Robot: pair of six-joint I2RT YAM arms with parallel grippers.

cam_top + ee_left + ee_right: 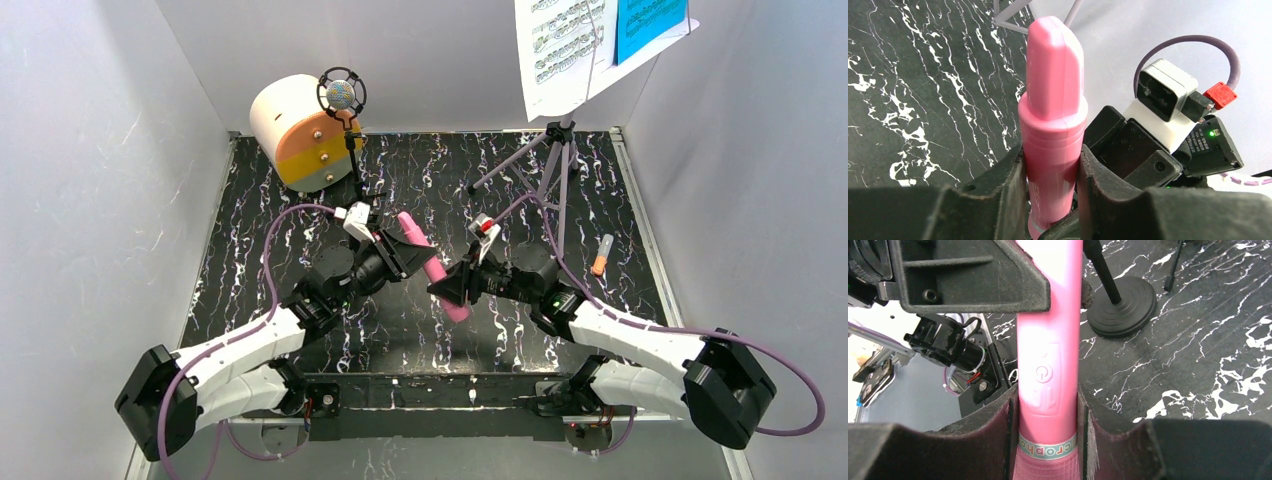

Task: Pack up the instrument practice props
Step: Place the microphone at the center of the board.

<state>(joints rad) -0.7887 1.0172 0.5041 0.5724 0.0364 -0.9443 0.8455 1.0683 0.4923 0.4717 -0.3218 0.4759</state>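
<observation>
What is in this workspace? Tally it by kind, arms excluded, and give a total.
Microphones: 2 (pink toy microphone, silver-headed microphone)
Mic stands: 1 (black mic stand)
Music stands: 1 (lilac music stand)
Sheet-music pages: 2 (white page, blue page)
Boxes: 1 (cream cylinder box)
Small sticks: 1 (orange-tipped stick)
Total: 8

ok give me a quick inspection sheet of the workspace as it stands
surface: black marbled tabletop
job's things: pink toy microphone held between both arms; silver-headed microphone upright on black stand; lilac music rack standing, white page and blue page on it
clutter: cream cylinder box back left; small grey-orange stick lying right
grippers: left gripper and right gripper both shut on the pink toy microphone
cables: purple cables loop along both arms
surroundings: white walls on three sides
</observation>
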